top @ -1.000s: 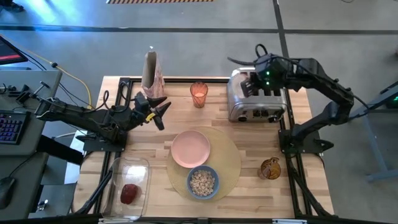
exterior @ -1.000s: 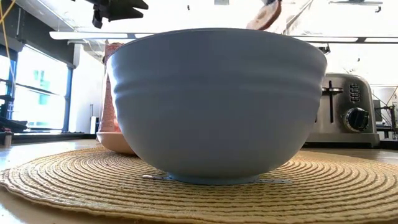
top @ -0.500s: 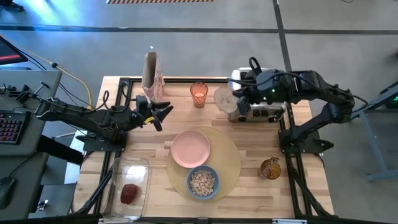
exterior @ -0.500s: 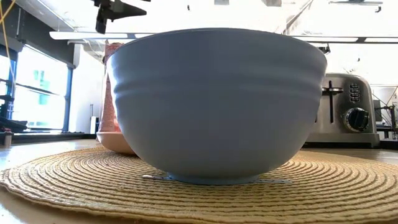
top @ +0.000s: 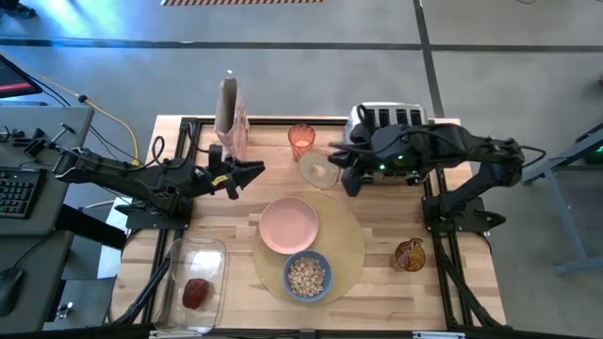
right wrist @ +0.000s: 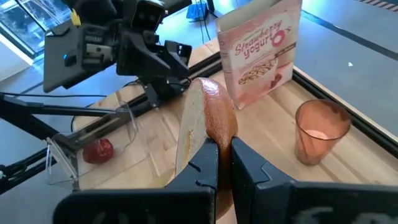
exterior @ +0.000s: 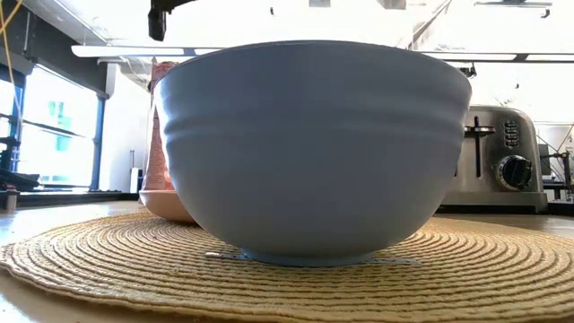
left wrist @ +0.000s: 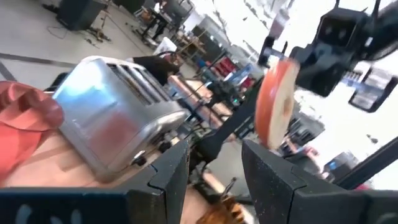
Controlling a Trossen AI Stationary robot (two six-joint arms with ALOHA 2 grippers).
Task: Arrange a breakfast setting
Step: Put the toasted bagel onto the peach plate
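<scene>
Right gripper point(right wrist: 217, 163) pinches the bagel half point(top: 317, 170) by its edge, centre of the high frame, in the air between glass point(top: 301, 139) and plate point(top: 288, 225). Likely light, soft, crumbly: a rim pinch suits, gently. Left gripper point(top: 252, 172) hovers left of centre, partly open, empty.

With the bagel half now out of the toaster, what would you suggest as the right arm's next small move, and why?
Probably carry on toward the pink plate and lower. The right gripper is shut on the bagel half, which hangs above the bare table between the amber glass and the toaster, short of the plate, which is empty.
</scene>
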